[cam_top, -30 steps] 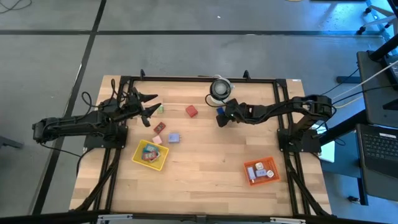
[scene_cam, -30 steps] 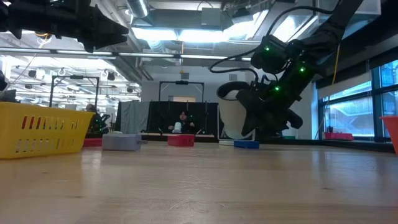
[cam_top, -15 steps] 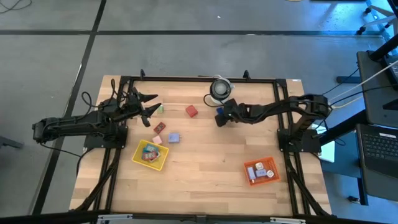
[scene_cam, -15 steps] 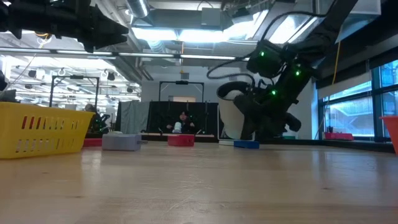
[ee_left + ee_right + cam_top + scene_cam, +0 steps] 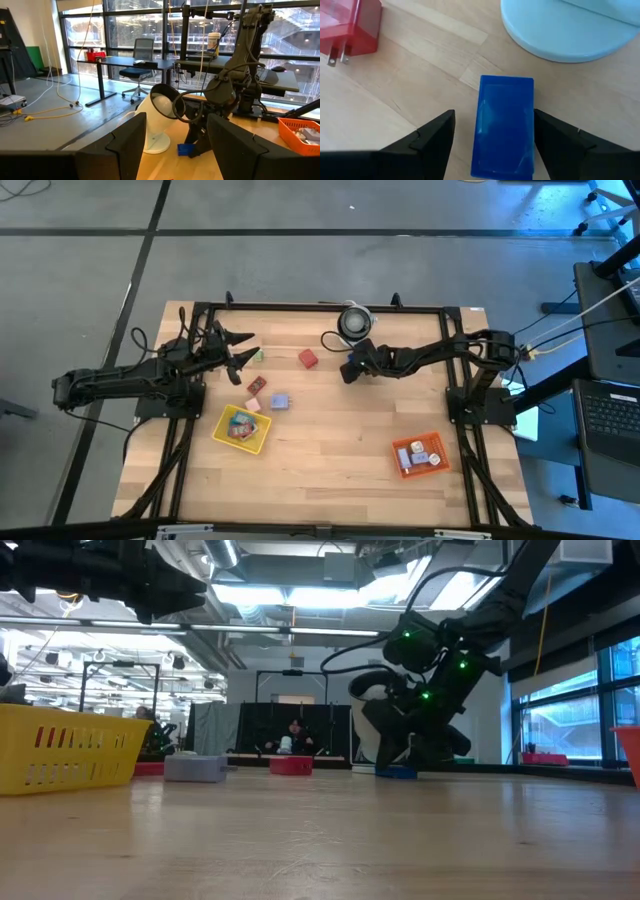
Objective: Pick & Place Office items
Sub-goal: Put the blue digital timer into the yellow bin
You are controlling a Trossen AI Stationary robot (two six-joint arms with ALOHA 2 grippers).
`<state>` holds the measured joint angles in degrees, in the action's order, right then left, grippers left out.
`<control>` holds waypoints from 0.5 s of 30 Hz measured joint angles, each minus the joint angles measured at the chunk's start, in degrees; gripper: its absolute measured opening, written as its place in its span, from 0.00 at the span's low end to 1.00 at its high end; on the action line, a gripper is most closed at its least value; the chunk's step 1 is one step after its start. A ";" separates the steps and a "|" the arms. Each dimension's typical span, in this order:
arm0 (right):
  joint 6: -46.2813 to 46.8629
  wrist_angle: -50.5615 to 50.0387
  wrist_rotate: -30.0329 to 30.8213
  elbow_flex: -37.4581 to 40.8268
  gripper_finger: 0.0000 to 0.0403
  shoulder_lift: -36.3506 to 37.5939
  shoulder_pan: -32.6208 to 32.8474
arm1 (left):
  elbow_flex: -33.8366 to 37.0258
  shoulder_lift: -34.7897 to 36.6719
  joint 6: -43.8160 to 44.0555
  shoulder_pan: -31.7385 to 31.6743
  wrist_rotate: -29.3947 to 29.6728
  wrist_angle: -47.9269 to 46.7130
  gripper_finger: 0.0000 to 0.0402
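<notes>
My right gripper is open and low over the table's far middle. Its fingers stand on either side of a small blue block that lies flat on the wood. I see a gap at one finger; the other is very near the block's side. A red plug-like piece lies beside it. Green, dark red, pink and lavender pieces lie near my left gripper, which is open, raised and holds nothing.
A white round roll-like object stands just beyond the blue block; its pale base is close to the fingers. A yellow tray with pieces sits left of centre, and an orange tray sits near right. Bare wood lies between them.
My right gripper has moved a little toward the table's left edge and has sunk toward the table, so its fingers now stand around the blue block. The block has stayed where it was.
</notes>
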<state>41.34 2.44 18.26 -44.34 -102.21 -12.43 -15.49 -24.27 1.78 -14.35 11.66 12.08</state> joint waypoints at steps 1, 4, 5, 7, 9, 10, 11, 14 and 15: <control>0.00 -0.06 0.06 0.01 0.63 -0.01 0.03 | 0.00 0.00 0.00 0.00 0.00 -0.01 0.52; 0.01 -0.28 0.34 0.01 0.58 -0.05 0.09 | 0.00 0.00 0.00 0.00 0.00 -0.02 0.52; 0.01 -0.39 0.35 0.01 0.57 -0.05 0.09 | 0.00 0.00 0.00 0.00 0.00 -0.02 0.52; 0.02 -0.73 0.35 -0.01 0.53 -0.05 0.09 | 0.00 0.00 0.00 0.00 0.00 -0.04 0.52; 0.02 -0.95 0.35 -0.01 0.50 -0.07 0.09 | 0.00 0.00 0.00 0.00 0.00 -0.05 0.52; 0.04 -0.99 0.35 0.01 0.49 -0.07 0.09 | 0.00 0.00 0.00 0.00 0.00 -0.07 0.52; 0.04 -1.06 0.28 0.01 0.47 -0.07 0.09 | 0.00 0.00 0.01 0.00 0.00 -0.08 0.52; 0.12 -1.35 -0.27 0.01 0.42 -0.07 0.27 | 0.00 0.00 0.29 0.00 0.00 -0.21 0.52; 0.17 -1.37 -0.13 0.01 0.41 -0.03 0.40 | 0.00 0.00 0.46 0.00 0.00 -0.25 0.52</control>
<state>41.52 1.08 18.13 -44.34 -102.24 -12.03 -15.49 -24.27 2.24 -14.35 11.67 11.82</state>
